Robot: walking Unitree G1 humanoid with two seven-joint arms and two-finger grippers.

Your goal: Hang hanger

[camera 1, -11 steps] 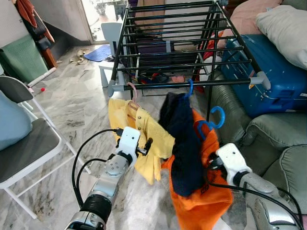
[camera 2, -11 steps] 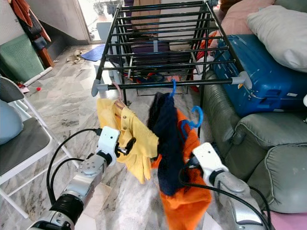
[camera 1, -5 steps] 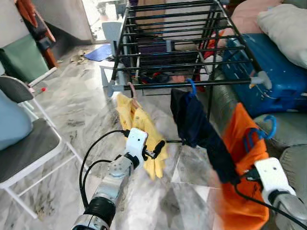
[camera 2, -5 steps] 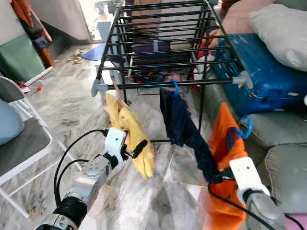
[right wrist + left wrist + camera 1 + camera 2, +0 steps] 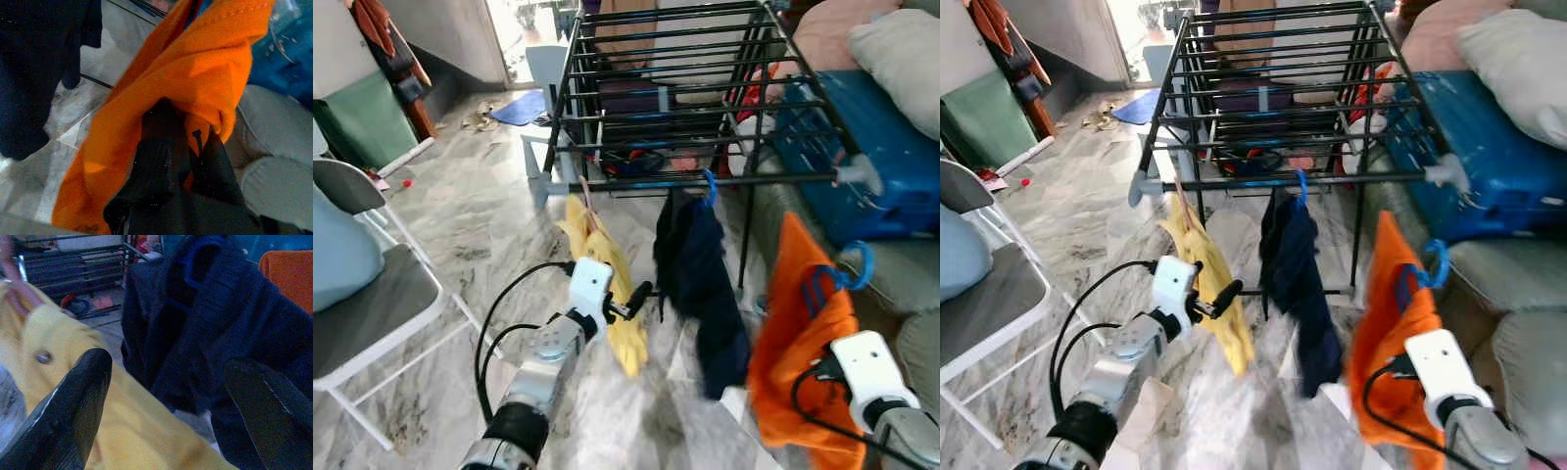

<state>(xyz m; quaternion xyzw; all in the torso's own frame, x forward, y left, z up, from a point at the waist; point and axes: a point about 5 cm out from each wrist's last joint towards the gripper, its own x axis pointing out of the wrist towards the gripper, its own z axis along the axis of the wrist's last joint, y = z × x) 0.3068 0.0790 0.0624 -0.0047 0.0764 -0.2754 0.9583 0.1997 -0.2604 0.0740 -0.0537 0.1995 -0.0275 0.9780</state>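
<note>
Since a second ago: the orange shirt [image 5: 798, 338] on its blue hanger [image 5: 847, 274] has come away from the navy garment [image 5: 700, 284] and swung out to the robot's right. Navy one dropped back to hang straight, a bit blurred, so probably swinging.

Right gripper [image 5: 168, 147]: closest to the camera, low right. Fingers clenched together on a fold of the orange cloth in the wrist view. So it's carrying shirt and hanger by the fabric, not by the hook, which I'd guess leaves the hook free to catch a bar.

Orange shirt + hanger: in the air, off the rack, hook poking up above the collar, below and right of the front rail [image 5: 705, 181]. Not hung yet.

Left gripper [image 5: 641, 291]: mid-height left of centre, fingers spread apart and holding nothing, sitting against the yellow shirt [image 5: 607, 274]. Wrist view shows yellow cloth beside one finger [image 5: 73, 401] and navy cloth across the gap. My guess is it's keeping the hung stuff out of the way.

Already hung: yellow shirt and navy garment both on the front rail of the drying rack [image 5: 675, 88], navy on its own blue hook [image 5: 708, 186].

Further back: blue suitcase [image 5: 871, 127] beside the rack, folding chair [image 5: 372, 284] off left.

Next: hook has to go up and over the rail, right of the navy one, I reckon.
</note>
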